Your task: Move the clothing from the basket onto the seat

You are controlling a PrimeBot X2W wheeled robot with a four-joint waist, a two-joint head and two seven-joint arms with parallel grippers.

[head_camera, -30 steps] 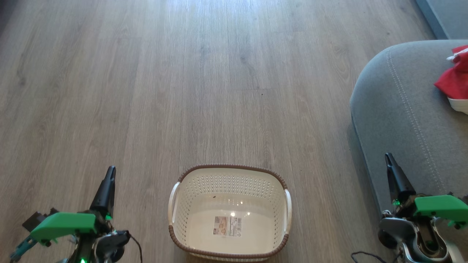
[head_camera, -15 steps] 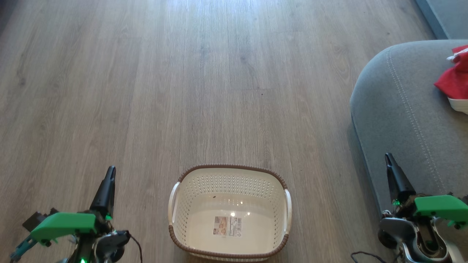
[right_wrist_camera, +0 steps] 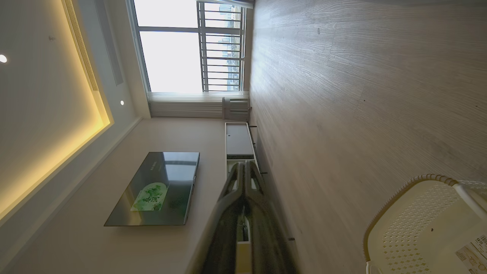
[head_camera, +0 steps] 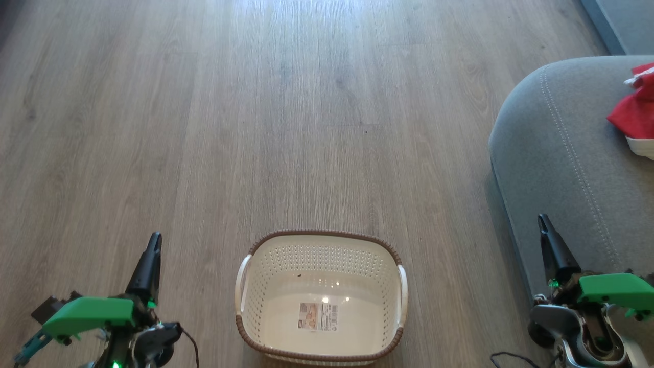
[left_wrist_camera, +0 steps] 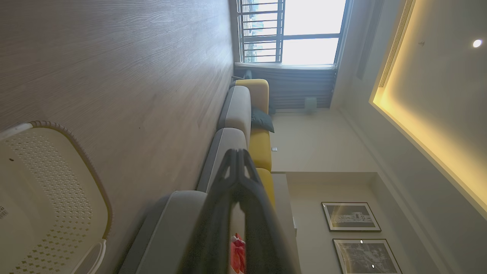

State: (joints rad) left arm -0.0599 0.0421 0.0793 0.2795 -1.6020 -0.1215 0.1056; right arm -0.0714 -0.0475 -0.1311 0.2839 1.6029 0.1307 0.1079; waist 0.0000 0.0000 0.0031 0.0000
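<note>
head view: the basket (head_camera: 322,233) stands on the wood floor (head_camera: 306,102) at bottom centre, upright, its pale bottom bare around a small label (head_camera: 318,316). the seat (head_camera: 562,153) fills the right side, its rounded corner towards the basket and well apart from it. the clothing (head_camera: 636,115) lies on the seat at the right edge of the view, a red heap with a white band, cut off by the frame; whether it is one garment or two cannot be told. the left gripper (head_camera: 155,238) hangs over the floor left of the basket, and the right gripper (head_camera: 541,219) hangs beside the front edge of the seat; each touches neither basket nor fabric. left wrist view: the left gripper (left_wrist_camera: 236,151) has its two fingertips pressed together, with red clothing (left_wrist_camera: 237,254) seen far off on the seat (left_wrist_camera: 167,224) and the basket (left_wrist_camera: 57,179) at lower left. right wrist view: the right gripper (right_wrist_camera: 243,163) likewise has its tips meeting, pointing towards a low white cabinet, with the basket (right_wrist_camera: 414,213) at lower right.
</note>
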